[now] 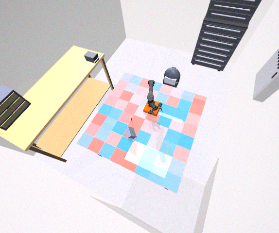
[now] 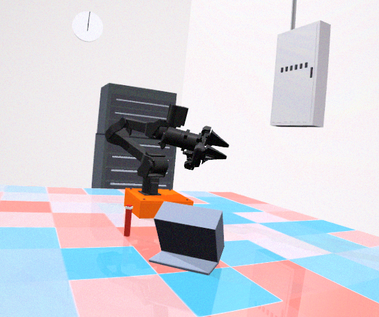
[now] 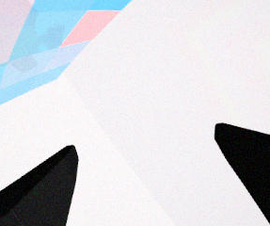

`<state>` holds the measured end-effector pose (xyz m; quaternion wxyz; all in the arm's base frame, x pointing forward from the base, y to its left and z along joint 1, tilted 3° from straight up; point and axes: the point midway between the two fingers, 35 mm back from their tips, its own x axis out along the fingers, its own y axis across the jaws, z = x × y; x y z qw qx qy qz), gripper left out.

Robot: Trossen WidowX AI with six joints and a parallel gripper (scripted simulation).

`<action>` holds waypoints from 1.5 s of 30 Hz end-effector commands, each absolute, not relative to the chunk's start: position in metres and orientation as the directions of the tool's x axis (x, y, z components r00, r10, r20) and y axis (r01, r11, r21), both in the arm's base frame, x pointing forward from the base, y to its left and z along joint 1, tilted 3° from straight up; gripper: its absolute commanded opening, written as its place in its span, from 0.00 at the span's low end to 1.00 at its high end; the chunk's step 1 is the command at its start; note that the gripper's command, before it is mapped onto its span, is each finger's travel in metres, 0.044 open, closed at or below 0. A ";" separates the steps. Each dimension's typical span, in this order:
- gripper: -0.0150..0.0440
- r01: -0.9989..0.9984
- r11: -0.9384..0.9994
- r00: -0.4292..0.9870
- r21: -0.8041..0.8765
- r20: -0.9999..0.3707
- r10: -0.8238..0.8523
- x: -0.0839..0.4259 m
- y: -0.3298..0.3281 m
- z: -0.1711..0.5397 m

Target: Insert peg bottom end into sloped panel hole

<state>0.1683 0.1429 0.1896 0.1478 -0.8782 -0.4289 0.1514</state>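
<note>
A red peg (image 1: 131, 118) (image 2: 127, 221) stands upright on the table; its top end looks pale in the exterior view. The grey sloped panel (image 1: 129, 130) (image 2: 189, 215) stands near it, with a small dark hole (image 1: 132, 131) in its face in the top view. The exterior view shows the panel from behind, so the hole is hidden there. My gripper (image 1: 159, 113) (image 2: 227, 151) (image 3: 147, 141) is open and empty, high above the table and well away from the peg and panel. The wrist view shows neither peg nor panel. The peg's cross-section is too small to tell.
The arm stands on an orange base (image 1: 147, 109) (image 2: 166, 205) on the checkered table top (image 1: 99, 119) (image 2: 19, 235). A wooden workbench (image 1: 51, 82), a dark round object (image 1: 172, 73) and a dark drawer cabinet (image 1: 214, 42) (image 2: 102, 164) stand beyond the table.
</note>
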 end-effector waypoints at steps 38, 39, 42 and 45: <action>1.00 -0.364 -0.336 0.747 -0.869 -0.488 0.452 0.243 0.070 0.181; 1.00 -0.391 -0.313 0.747 -0.866 -0.497 0.441 0.244 0.067 0.181; 1.00 -0.467 -0.241 0.746 -0.851 -0.525 0.411 0.249 0.060 0.179; 1.00 -0.534 -0.163 0.742 -0.829 -0.552 0.380 0.254 0.052 0.177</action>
